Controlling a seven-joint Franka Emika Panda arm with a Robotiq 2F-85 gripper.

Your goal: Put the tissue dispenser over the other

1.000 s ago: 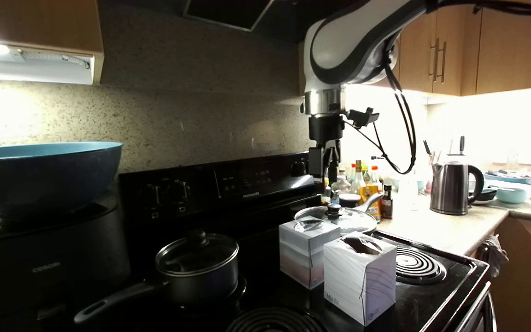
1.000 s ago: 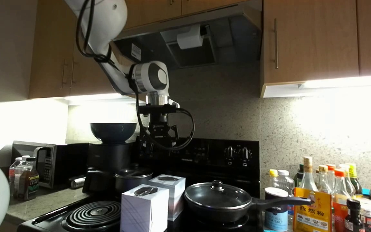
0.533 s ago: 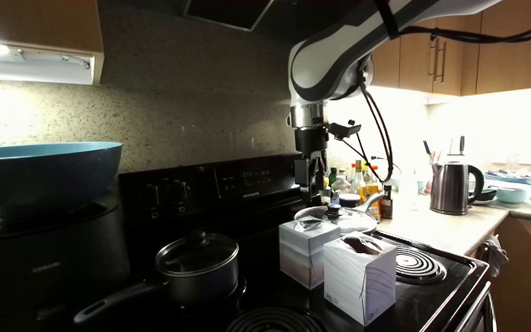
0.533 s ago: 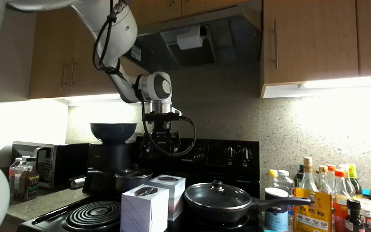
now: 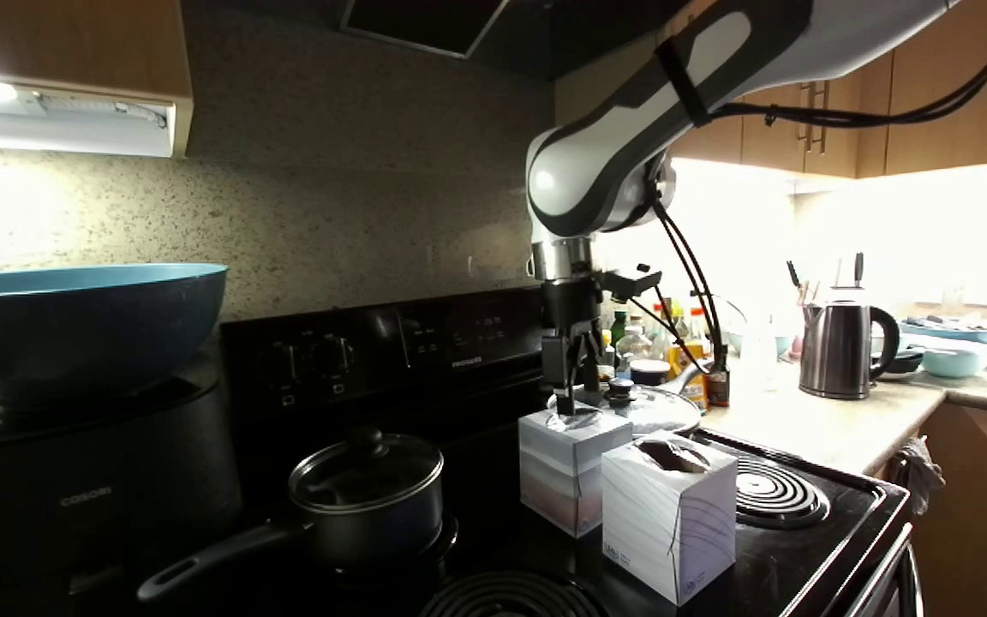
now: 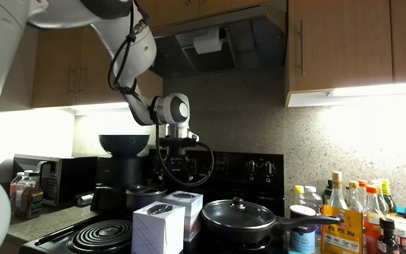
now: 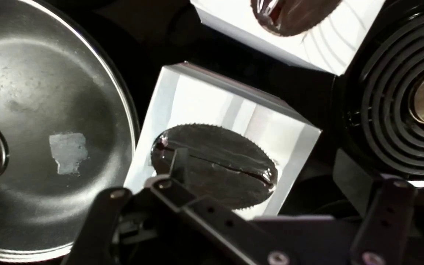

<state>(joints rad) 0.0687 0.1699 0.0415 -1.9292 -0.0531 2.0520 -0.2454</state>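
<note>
Nearest on the left, in an exterior view, a large bowl [image 5: 91, 343], dark outside and blue within, sits on a black Cosori appliance [image 5: 82, 531]; its inside is mostly hidden. At the near side of the stovetop [image 5: 785, 548] stands the whitish tissue box [image 5: 643, 514], fine curved lines on its sides, its oval mouth dark under clear film. Left of it is a glass-lidded saucepan [image 5: 382, 531], too dark inside for me to read. Just beyond the whitish tissue box, a narrow gap between them, the tissue dispenser [image 5: 560, 476] stands upright on the stovetop, banded in grey and pale pink; in the wrist view the film across its mouth is slit, and I cannot make out what lies beneath. My gripper [image 7: 267, 172] points down over this box with its jaws wide apart, one fingertip [image 7: 180, 165] over the mouth, the opposite one out past the box's side; whether either touches it I cannot tell. Farther back comes a glass-lidded skillet [image 6: 238, 233], then glass bottles [image 6: 337, 197], one holding red-orange liquid, beside a salt canister [image 6: 303, 234] and an orange packet [image 6: 342, 236]. Farthest right, past an electric kettle [image 5: 836, 356], a blue dish [image 5: 973, 337] holds dark pieces behind a pale teal bowl [image 5: 956, 364].
</note>
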